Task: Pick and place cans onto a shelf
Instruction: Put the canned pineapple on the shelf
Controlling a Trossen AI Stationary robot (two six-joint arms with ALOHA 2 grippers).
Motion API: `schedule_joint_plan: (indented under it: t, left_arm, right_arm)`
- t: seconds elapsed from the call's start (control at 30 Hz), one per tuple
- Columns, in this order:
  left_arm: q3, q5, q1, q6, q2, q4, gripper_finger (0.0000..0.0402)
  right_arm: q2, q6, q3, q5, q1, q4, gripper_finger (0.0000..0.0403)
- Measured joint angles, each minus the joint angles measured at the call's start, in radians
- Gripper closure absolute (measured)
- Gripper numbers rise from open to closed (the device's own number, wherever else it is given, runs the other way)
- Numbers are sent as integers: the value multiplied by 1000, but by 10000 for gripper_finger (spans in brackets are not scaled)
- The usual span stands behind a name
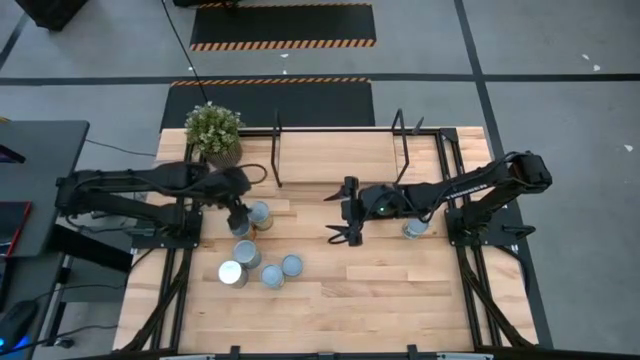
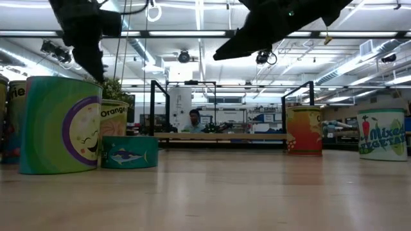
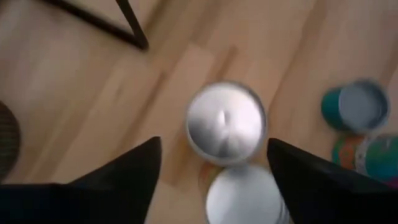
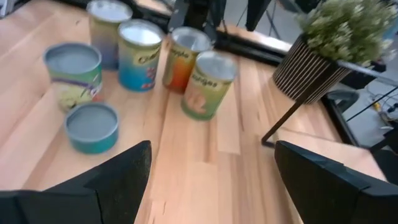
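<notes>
- Hovering over the cluster of cans at the table's left: the left gripper [image 3: 211, 177], fingers spread wide and holding nothing, with one upright silver-topped can [image 3: 226, 120] lying straight ahead between the fingertips and a second can [image 3: 244, 196] directly beneath them.
- Standing on end, long axis vertical: every can in the cluster [image 1: 252, 252], well short of the shelf [image 1: 340, 150] at the table's far edge.
- Waiting mid-table, well apart from the cluster: the right gripper [image 1: 345, 215], also spread wide and empty, with one can [image 1: 414, 229] just beside its arm and another mostly hidden under it.
- Looking the nearer of the two by far for the coming grasp: the left arm.
</notes>
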Motion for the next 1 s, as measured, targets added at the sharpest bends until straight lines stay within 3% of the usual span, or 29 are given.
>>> schedule_joint_plan:
  t: [0.17, 0.53, 1.0]
  left_arm:
    - [5, 62, -1, -60, 85, 19, 48]
    - [16, 144, 1, -48, 180, -4, 44]
    - [20, 63, -48, 3, 181, -1, 44]
  right_arm:
    - [0, 1, 0, 0, 9, -14, 55]
    - [0, 27, 0, 1, 8, 6, 55]
    - [0, 8, -1, 1, 8, 50, 55]
